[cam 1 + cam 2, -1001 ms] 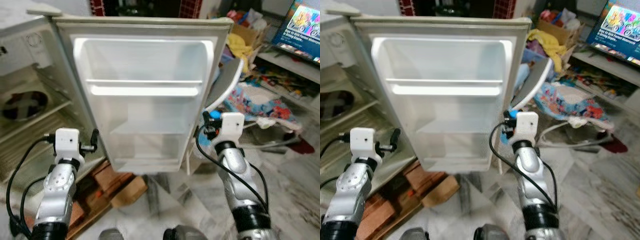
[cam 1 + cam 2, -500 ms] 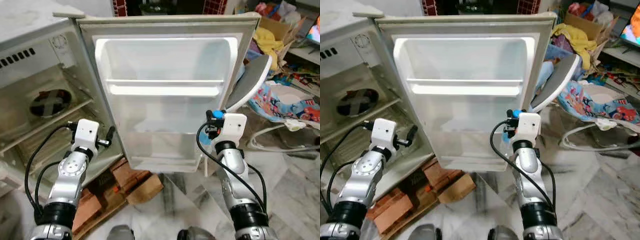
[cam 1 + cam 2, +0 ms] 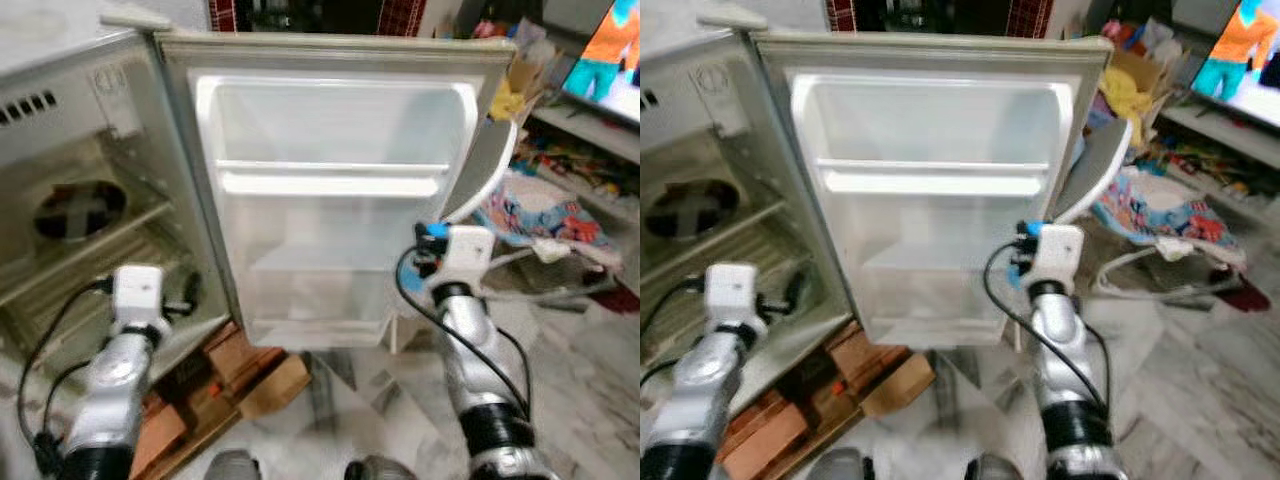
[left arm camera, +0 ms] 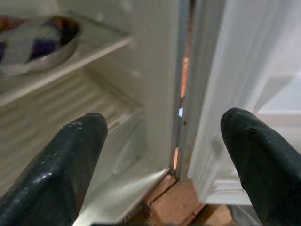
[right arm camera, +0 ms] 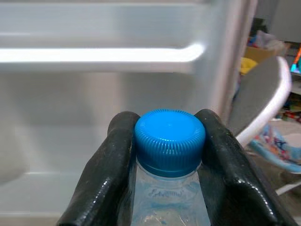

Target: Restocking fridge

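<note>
A small fridge stands open before me, its white door (image 3: 335, 190) swung wide with bare door shelves (image 3: 330, 183). My right gripper (image 5: 167, 155) is shut on a clear water bottle with a blue cap (image 5: 169, 139), held in front of the door's lower right corner (image 3: 432, 232). My left gripper (image 4: 164, 155) is open and empty, low by the fridge's hinge side (image 3: 185, 295), facing the gap between cabinet and door. A metal bowl (image 4: 35, 44) sits on an inner fridge shelf (image 3: 75, 210).
Bricks and a wooden board (image 3: 240, 375) lie under the fridge. A white and grey chair (image 3: 490, 170) stands right of the door. Past it lie a colourful mat (image 3: 545, 215), piled toys and a lit screen (image 3: 605, 50). The floor is marble (image 3: 590, 400).
The camera has shifted a little and the picture is blurred. The left arm has dropped lower and nearer the fridge body. The right gripper keeps the bottle in about the same place.
</note>
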Available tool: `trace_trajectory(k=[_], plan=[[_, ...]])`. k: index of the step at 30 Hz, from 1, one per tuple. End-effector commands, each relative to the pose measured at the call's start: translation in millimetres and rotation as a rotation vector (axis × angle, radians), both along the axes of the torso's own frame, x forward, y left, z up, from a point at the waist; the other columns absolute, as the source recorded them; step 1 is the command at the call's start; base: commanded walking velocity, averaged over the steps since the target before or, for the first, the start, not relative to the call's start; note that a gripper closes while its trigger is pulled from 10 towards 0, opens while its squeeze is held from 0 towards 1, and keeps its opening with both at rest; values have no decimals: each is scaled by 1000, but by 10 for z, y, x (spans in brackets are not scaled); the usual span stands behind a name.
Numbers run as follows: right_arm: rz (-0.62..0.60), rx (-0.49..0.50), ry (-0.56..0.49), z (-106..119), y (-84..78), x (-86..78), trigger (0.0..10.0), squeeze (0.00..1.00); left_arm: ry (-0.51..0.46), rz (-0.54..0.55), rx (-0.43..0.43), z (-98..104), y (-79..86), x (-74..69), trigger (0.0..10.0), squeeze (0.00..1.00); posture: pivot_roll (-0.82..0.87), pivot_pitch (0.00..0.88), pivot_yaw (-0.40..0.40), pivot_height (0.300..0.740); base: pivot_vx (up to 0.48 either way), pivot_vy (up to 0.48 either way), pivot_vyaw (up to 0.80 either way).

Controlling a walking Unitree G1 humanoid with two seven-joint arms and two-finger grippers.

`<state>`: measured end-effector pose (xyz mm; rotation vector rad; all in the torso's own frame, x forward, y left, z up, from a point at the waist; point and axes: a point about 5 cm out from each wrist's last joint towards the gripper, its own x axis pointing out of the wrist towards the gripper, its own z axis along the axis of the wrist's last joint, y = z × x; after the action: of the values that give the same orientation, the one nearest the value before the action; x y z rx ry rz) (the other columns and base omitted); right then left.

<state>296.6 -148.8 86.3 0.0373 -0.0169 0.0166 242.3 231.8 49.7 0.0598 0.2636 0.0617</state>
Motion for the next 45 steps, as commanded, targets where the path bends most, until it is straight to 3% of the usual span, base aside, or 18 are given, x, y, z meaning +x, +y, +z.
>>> trace_trajectory(k=[1, 6, 11, 18, 24, 34, 39, 41, 45], plan=[[-29, -11, -42, 110, -140, -26, 10000, 0, -52, 14, 28, 88, -83, -57, 10000, 0, 56, 0, -68, 740, 0, 0, 0], [-29, -10, -39, 124, -179, -86, 10000, 0, -141, 29, 125, 170, -208, -141, 10000, 0, 61, 0, -81, 740, 0, 0, 0], [-27, -6, -31, 118, -159, -132, 10000, 0, -133, -39, 109, 217, -338, -116, 10000, 0, 58, 3, -83, 740, 0, 0, 0], [-21, -3, 1, 80, -156, -220, 10000, 0, -139, -32, 126, 264, -307, -97, 10000, 0, 52, 7, -77, 740, 0, 0, -238], [-24, -2, 8, 86, -149, -226, 10000, 0, -130, -35, 130, 291, -290, -70, 10000, 0, 54, 12, -73, 740, 0, 0, -747], [-21, 15, 9, 67, -101, -192, 10000, 0, -130, -56, 137, 302, -264, -49, 10000, 0, 70, 6, -42, 740, 0, 0, 0], [-76, 35, -6, 66, -114, -193, 10000, 0, -101, -149, 154, 260, -340, 8, 10000, 0, 44, 0, 28, 740, 0, 0, 0], [-111, 42, -13, 63, -138, -216, 10000, 0, -87, -206, 160, 252, -369, 108, 10000, 0, 17, 0, 48, 740, 0, 0, 0], [-116, 37, -12, 57, -166, -262, 10000, 0, -94, -206, 161, 284, -358, 199, 10000, 0, 2, 0, 44, 740, 0, 0, 0]])
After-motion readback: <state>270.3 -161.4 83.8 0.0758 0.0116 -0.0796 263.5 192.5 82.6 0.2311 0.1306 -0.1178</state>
